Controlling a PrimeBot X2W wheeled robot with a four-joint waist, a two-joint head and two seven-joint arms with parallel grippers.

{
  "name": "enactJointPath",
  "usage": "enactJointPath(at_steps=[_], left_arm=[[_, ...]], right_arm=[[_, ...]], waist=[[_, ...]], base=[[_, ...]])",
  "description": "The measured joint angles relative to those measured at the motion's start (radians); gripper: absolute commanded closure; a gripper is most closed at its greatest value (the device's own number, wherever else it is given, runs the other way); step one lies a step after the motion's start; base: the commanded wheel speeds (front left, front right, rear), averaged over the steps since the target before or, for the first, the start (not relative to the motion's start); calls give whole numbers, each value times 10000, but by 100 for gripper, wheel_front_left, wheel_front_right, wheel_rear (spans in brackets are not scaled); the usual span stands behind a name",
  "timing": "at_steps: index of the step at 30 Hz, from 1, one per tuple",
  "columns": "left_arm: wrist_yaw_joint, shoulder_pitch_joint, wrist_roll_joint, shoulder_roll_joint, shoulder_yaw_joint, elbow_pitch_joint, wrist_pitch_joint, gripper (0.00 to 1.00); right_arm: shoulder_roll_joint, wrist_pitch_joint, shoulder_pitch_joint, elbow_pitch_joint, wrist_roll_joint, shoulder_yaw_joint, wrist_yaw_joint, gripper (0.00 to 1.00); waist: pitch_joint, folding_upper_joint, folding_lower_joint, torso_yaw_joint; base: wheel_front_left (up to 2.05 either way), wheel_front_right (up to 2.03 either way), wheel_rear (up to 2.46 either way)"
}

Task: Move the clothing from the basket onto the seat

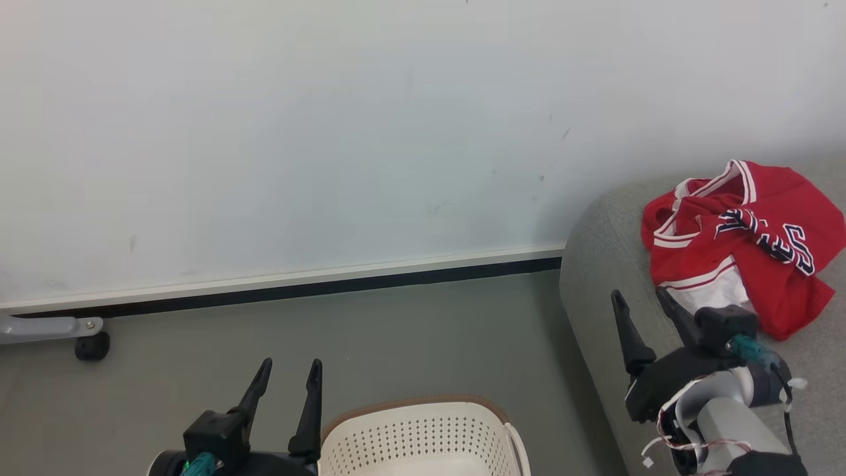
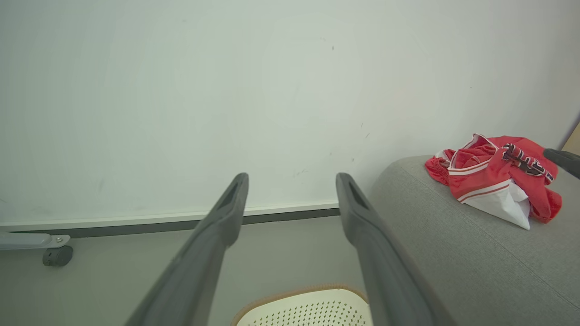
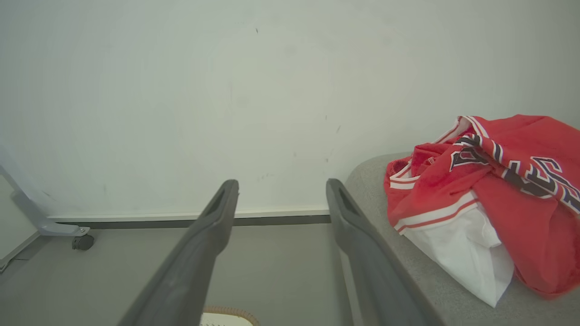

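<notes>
— Where's the clothing (image 1: 740, 248)?
— It's bunched in a red heap on the seat (image 1: 605, 277), toward the back by the wall (image 1: 330, 132). The jersey's navy lettering faces up. A white-trimmed hem and a patch of white fabric stick out on the near side.
— And the basket (image 1: 423, 433)?
— On the floor (image 1: 429, 330) left of the seat, at the bottom of the head view. Its brown rim and perforated cream wall show there.
— What about the right claw (image 1: 638, 294)?
— It hangs over the seat's left edge, fingers spread wide with nothing between them. The tips point toward the wall, and the heap lies just beside them on the right. I can't tell whether the nearer finger brushes the white fabric.
— The left claw (image 1: 291, 363)?
— Wide open too, and holding nothing. It's above the floor just left of the basket's rim, well apart from the clothing.
— Anything else down there?
— A grey metal leg with a black caster (image 1: 91, 346), by the dark baseboard (image 1: 297, 289) at far left.
</notes>
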Motion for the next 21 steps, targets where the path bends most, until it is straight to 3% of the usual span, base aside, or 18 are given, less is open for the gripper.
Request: enactJointPath(at_steps=[21], left_arm=[[90, 1841, 263, 288, 1070, -809, -109, 0]], right_arm=[[337, -2, 4473, -4763, 178, -384, -995, 0]], waist=[[-111, 0, 1, 44]], base=[[0, 0, 0]])
